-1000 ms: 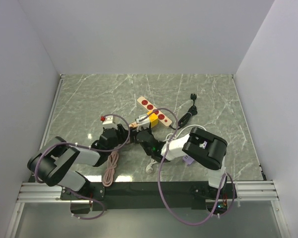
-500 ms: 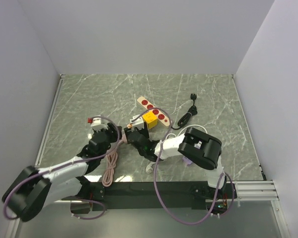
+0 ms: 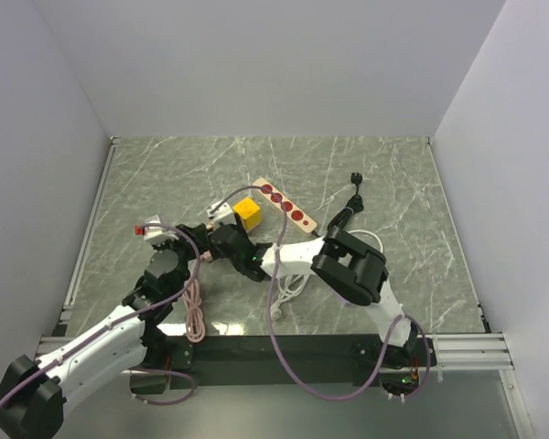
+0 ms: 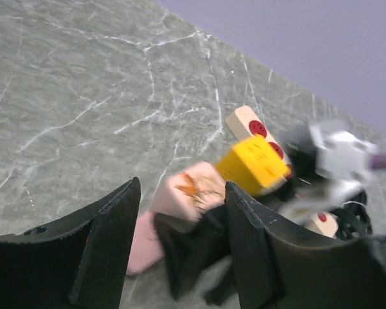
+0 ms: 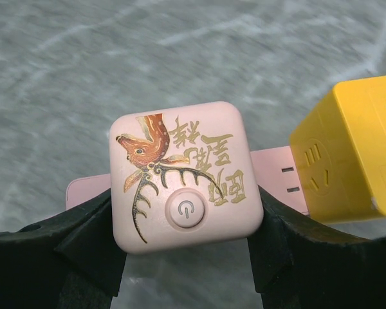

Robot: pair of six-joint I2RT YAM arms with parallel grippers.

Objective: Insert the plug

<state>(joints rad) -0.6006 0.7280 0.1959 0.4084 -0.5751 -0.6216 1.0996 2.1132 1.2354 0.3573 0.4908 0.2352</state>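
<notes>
One plug [image 5: 354, 158], likely rigid, light, slick: pinch opposite flat faces. Right tool [image 5: 183, 225] clamps pink block [image 5: 180, 174]; left tool [image 4: 180, 238] wide, empty.

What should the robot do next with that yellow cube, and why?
Probably ease the left gripper forward to the yellow cube. That gripper is open and empty, while the right gripper clamps the pink block on the pink strip. The cube sits on that strip; whether it is fully in cannot be told.

Yellow plug [image 3: 247, 212] just beside red-socket power strip [image 3: 286, 205]; right hand [image 3: 225, 238] near plug.
</notes>
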